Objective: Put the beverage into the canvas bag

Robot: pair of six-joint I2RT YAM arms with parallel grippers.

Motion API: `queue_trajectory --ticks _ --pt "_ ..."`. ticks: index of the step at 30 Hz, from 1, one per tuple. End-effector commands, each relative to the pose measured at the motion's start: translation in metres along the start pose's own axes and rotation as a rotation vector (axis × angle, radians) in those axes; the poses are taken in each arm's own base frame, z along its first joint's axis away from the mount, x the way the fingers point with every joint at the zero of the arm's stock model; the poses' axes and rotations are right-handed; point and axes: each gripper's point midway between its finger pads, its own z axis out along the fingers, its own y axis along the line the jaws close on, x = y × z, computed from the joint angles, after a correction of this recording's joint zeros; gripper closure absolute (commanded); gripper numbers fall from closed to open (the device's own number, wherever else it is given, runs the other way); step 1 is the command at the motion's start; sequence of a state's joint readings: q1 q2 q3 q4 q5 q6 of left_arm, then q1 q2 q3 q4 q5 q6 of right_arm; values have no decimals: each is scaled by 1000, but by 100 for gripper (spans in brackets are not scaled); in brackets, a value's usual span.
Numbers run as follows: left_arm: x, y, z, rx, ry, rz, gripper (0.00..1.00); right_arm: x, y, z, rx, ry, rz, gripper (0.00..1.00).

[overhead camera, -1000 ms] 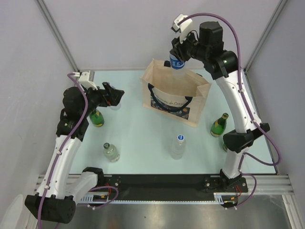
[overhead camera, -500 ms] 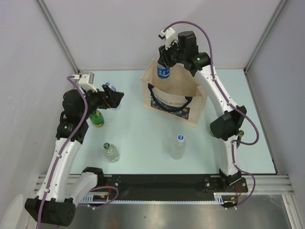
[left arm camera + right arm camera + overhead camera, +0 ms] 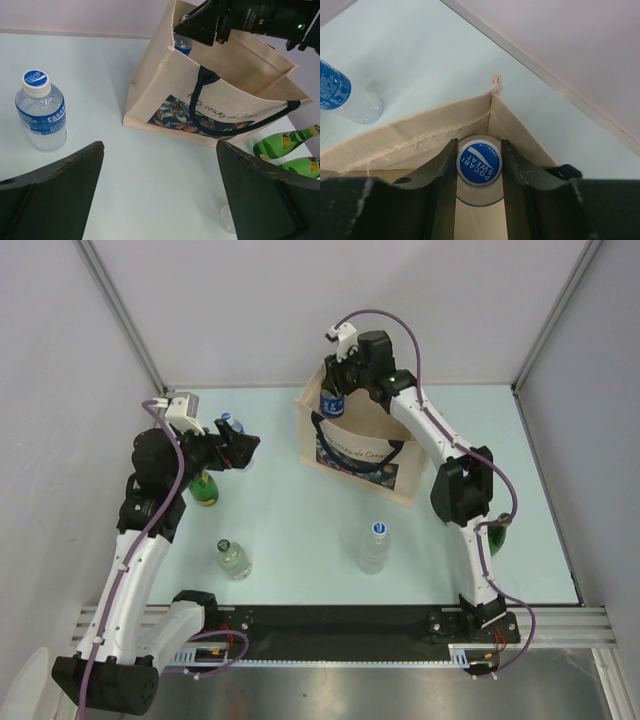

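The pale blue bench (image 3: 290, 530) is carrying the canvas bag (image 3: 355, 455), which is standing upright toward the far middle. To the bag's left a small clear bottle with a blue label (image 3: 41, 112) is standing. Nearer the left edge a green bottle (image 3: 205, 488) is sitting, and a clear bottle with a dark cap (image 3: 234, 560) is standing closer to the front. A blue-capped clear bottle (image 3: 373, 548) is standing in front of the bag. Two more green bottles (image 3: 282, 142) (image 3: 300, 165) are showing near the bag's right end.

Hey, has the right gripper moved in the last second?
Yes: the right gripper, gripping the bottle, went down and leftward, lowering it into the canvas bag at its left end.
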State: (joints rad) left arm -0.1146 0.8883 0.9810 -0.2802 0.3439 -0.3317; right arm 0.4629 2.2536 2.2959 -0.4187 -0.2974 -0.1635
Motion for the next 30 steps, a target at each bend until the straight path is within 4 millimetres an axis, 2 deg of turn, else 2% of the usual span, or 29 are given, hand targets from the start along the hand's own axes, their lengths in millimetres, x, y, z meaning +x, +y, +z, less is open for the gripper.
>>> queue_trajectory --ticks 1,3,4,5,6,7,9,10,12,13,14,18,22,23,25,26,28,29,30 --pt "-8 1 -1 -7 -23 23 0 -65 2 -9 8 -254 -96 97" --pt "-8 1 0 -5 -22 24 0 -59 3 -8 -1 -259 -111 93" --pt "-6 2 1 -6 -15 22 0 -55 5 -6 -4 -257 -124 82" --pt "-7 3 3 -6 -14 21 0 -41 8 -1 -17 -231 -128 75" --pt "-7 3 3 -7 -14 23 0 -35 8 0 -21 -217 -133 69" --pt "-7 3 4 -5 -13 26 0 -33 9 0 -26 -207 -139 55" --pt "-8 4 5 -9 -11 26 0 -23 13 -1 -49 -175 -138 44" --pt "-7 4 5 -8 -8 25 0 -27 15 -7 -53 -177 -144 34" --pt "-8 4 6 -9 -10 27 0 -32 18 -15 -68 -175 -151 24" --pt "-8 5 6 -15 -12 26 0 -44 21 -26 -73 -193 -159 19" --pt "-9 5 7 -17 -11 24 0 -45 22 -32 -87 -181 -157 18" --pt "-10 9 13 -35 -1 7 0 -73 32 -66 -127 -202 -169 16" --pt "-13 15 20 -64 23 -6 0 -86 41 -99 -179 -203 -179 16" --pt "-19 15 20 -76 16 -5 0 -81 48 -105 -217 -182 -177 16" --pt "-16 22 25 -106 42 -11 0 -86 53 -122 -241 -181 -216 15" --pt "-24 25 26 -130 32 -7 0 -78 60 -128 -278 -151 -220 16" --pt "-20 34 32 -172 67 -17 0 -78 63 -144 -298 -146 -266 14" --pt "-29 38 32 -204 52 -15 0 -70 68 -150 -326 -120 -261 14" --pt "-27 42 33 -228 76 -19 0 -73 67 -162 -327 -125 -271 14"
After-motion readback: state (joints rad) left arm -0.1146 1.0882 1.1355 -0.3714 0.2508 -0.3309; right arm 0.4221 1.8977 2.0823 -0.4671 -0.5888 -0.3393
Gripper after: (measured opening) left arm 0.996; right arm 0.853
